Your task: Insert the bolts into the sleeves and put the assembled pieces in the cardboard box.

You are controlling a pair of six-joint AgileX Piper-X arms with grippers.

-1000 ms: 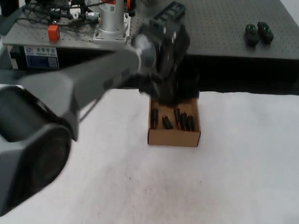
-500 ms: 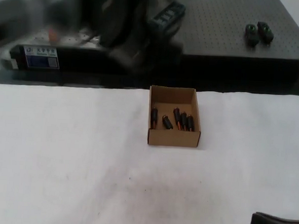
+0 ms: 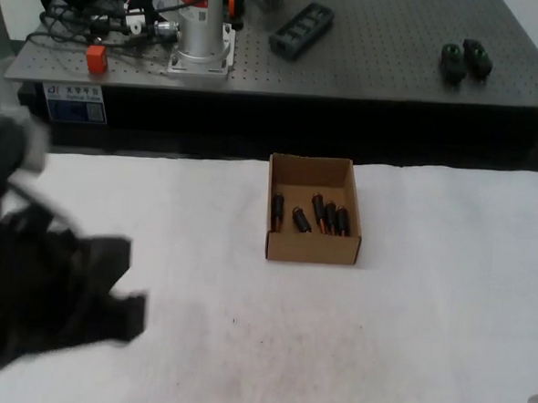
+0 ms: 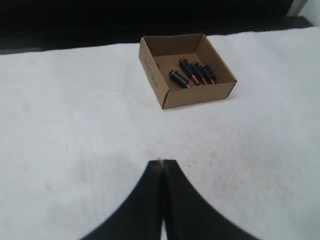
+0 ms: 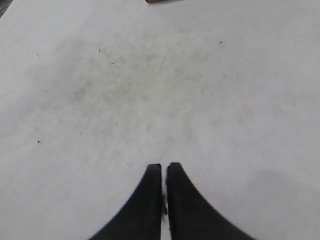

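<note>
Two dark knobs [image 3: 453,62] lie well behind the cardboard box [image 3: 312,248].

The worktop [image 3: 407,338] was covered with a white, faintly smudged cloth, and an open brown cardboard box [image 3: 312,248] sat directly on it. Behind stood a dark perforated metal plate [image 3: 397,54] carrying an orange block [image 3: 96,58], a silver metal column [image 3: 201,28], a black slotted tray [image 3: 300,30] and two black-and-green pieces [image 3: 465,58].

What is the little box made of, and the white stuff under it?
The box looks like brown cardboard: matte tan walls, thin raw edges. The white cover under it seems soft cloth or felt: dull, no shine, with grey smudges.
</note>
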